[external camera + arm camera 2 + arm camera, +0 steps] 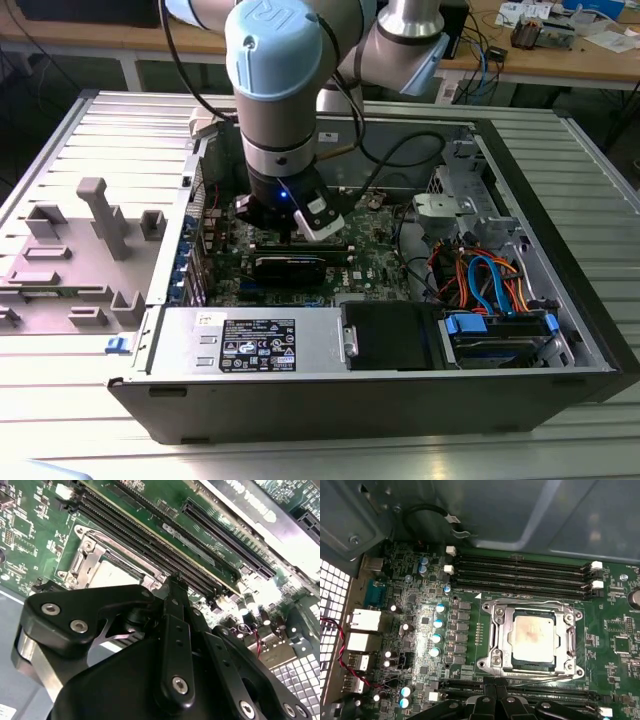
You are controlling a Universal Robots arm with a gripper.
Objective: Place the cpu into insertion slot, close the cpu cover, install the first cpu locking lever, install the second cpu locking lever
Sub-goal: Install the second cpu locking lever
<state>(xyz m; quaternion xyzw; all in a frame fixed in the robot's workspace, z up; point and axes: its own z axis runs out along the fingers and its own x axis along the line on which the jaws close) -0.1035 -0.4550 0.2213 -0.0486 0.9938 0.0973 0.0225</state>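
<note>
The cpu lies flat in the insertion slot, its silvery-grey top showing through the window of the cpu cover. The cover lies down over it. A thin wire lever runs along one side of the cover and a second lever along the opposite side. My gripper hovers just beside the socket's edge with its black fingers drawn together and nothing between them. In the second wrist view the cpu shows just past the fingertips. In the exterior view the gripper reaches down into the open computer case.
Long black memory slots run beside the socket. A black graphics card and the power-supply box sit close to the arm. Coloured cables fill the exterior view's right. A grey fixture stands outside the case.
</note>
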